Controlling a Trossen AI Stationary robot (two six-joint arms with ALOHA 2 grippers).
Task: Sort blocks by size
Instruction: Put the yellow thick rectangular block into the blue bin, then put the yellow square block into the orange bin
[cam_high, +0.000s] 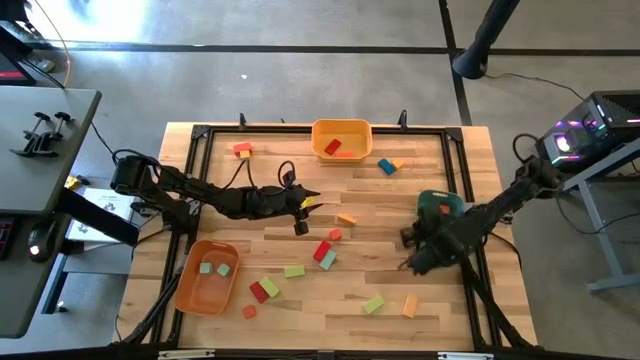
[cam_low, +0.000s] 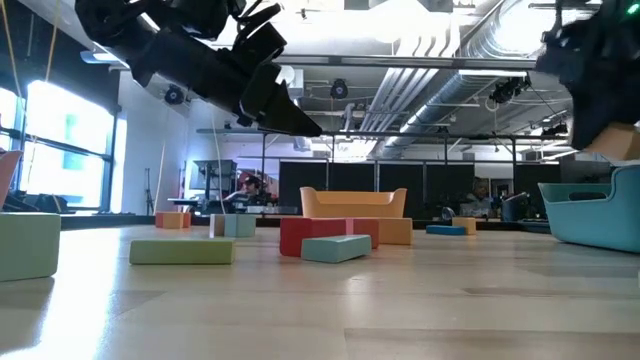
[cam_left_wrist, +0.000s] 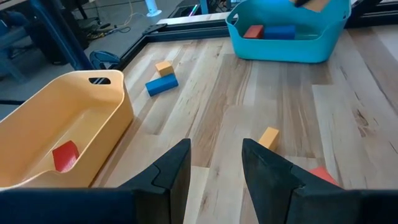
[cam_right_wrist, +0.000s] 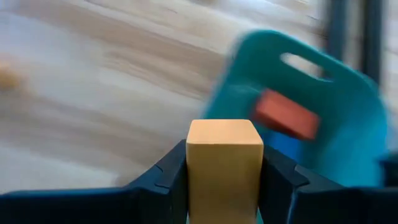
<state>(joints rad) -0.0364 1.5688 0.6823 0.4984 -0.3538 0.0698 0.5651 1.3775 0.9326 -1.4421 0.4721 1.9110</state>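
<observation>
1. Right gripper (cam_right_wrist: 224, 180): closed on an orange block (cam_right_wrist: 224, 168), held upright between both fingers. The right wrist view shows this grip closest; there the block sits just in front of the teal tray (cam_right_wrist: 311, 112), which holds a red block (cam_right_wrist: 285, 115).
2. Same gripper in the high view (cam_high: 425, 252): on the near side of the teal tray (cam_high: 440, 205), just beside it. The held block is hidden under the arm here.
3. Left gripper (cam_left_wrist: 214, 171): fingers parted at a moderate gap, nothing between them. In the high view (cam_high: 303, 212) it hangs well to the left of the teal tray, over the table's middle.
4. Teal tray, contents: the left wrist view shows two pieces inside, one red (cam_left_wrist: 253, 31) and one blue (cam_left_wrist: 279, 31).
5. Yellow tray (cam_high: 341, 138): at the far edge, left of the teal tray; holds red pieces. The left wrist view shows one red block (cam_left_wrist: 65, 155) on its floor.
6. Orange tray (cam_high: 207, 277): at the near left, far from the teal tray; two light green blocks (cam_high: 213, 268) inside, seen only from above.
7. Loose blocks (cam_high: 322, 250): red, teal, green and orange pieces scattered on the wooden table (cam_high: 400, 290) left of and nearer than the teal tray.
8. Blue bar (cam_left_wrist: 161, 84) with small orange cube (cam_left_wrist: 164, 67): between yellow and teal trays.
9. Low view: green bar (cam_low: 181, 251), red (cam_low: 312, 236) and teal (cam_low: 336, 248) blocks in the foreground; teal tray (cam_low: 590, 215) at the edge.
</observation>
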